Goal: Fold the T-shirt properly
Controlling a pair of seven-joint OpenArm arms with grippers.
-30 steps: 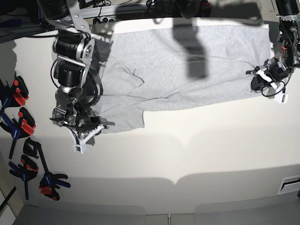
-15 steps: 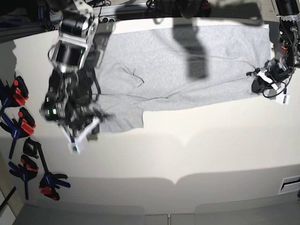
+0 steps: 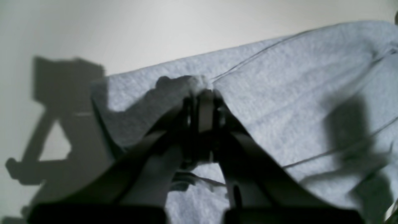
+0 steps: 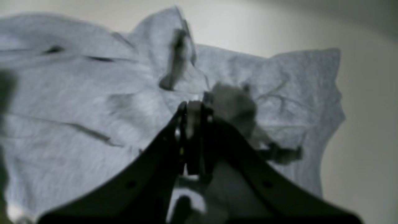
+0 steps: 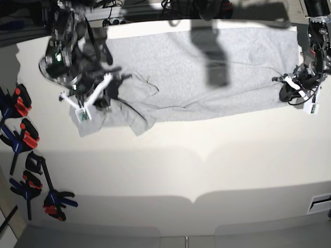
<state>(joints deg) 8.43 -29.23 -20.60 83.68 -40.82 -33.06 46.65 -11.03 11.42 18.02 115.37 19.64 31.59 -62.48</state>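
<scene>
Cream table (image 5: 207,160). Right gripper (image 4: 194,107) pinched on a raised fold of the grey T-shirt (image 5: 207,72), sleeve end. Left gripper (image 3: 202,93) clamped on the opposite edge. Shirt spread along the table's far side.

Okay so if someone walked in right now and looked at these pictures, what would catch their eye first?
First, the big grey T-shirt spread across the far half of the white table, bunched up at its base-view left end. Next, the two arms at either end: the right gripper is shut on a pinch of cloth there, and the left gripper is shut on the opposite edge. Last, the red and black clamps along the table's left edge.
</scene>
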